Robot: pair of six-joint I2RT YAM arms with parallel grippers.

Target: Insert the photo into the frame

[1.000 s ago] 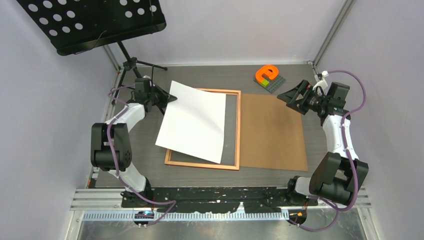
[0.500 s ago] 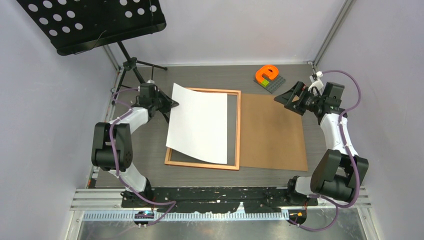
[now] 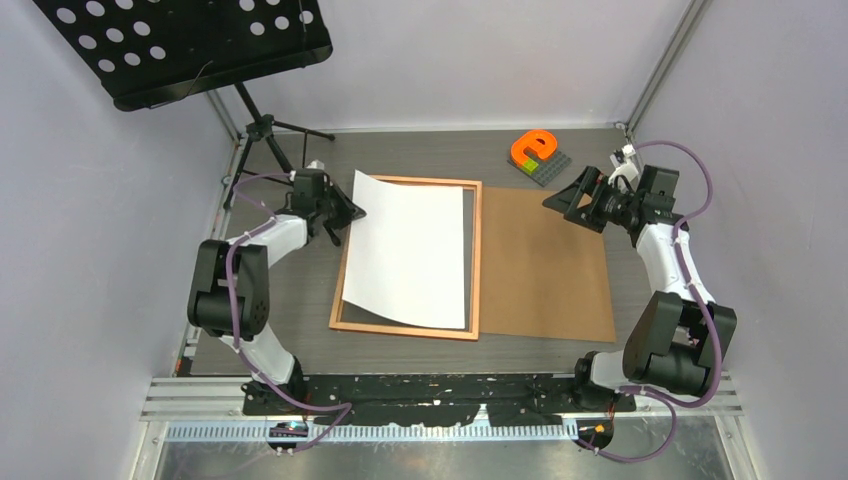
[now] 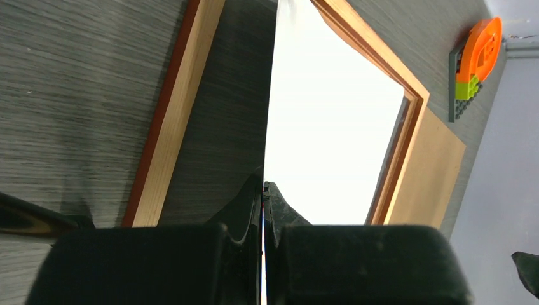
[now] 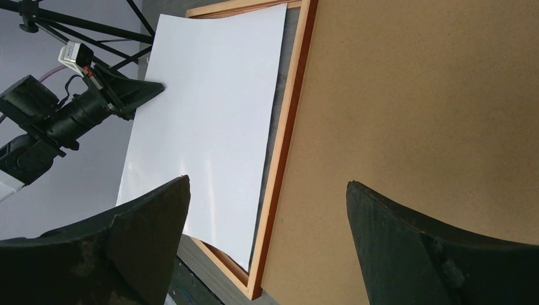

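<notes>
Pinching the photo (image 3: 410, 250) along its left edge near the far corner, the left gripper (image 3: 351, 212) has its jaws clenched tight on the sheet; the left wrist view shows the two black fingers (image 4: 245, 203) pressed together with the paper's edge running between them. The photo lies white back up over the frame (image 3: 476, 262), its left side lifted off the table (image 3: 290, 300) and the sheet sloping down to the right. A narrow strip of dark tabletop shows between the photo's right edge and the frame's right rail. Its right edge seems to rest inside the opening, though from above I cannot be sure it touches the table. From the top camera the raised left edge leaves most of the frame's left rail in sight.

The right gripper (image 3: 566, 197) hovers above the far part of the brown backing board (image 3: 545, 265), jaws spread wide and holding nothing. That board lies just right of the frame, touching its right rail. An orange block (image 3: 533, 148) sits on a grey plate at the far side, and a black music stand (image 3: 180, 45) stands at the far left corner.
</notes>
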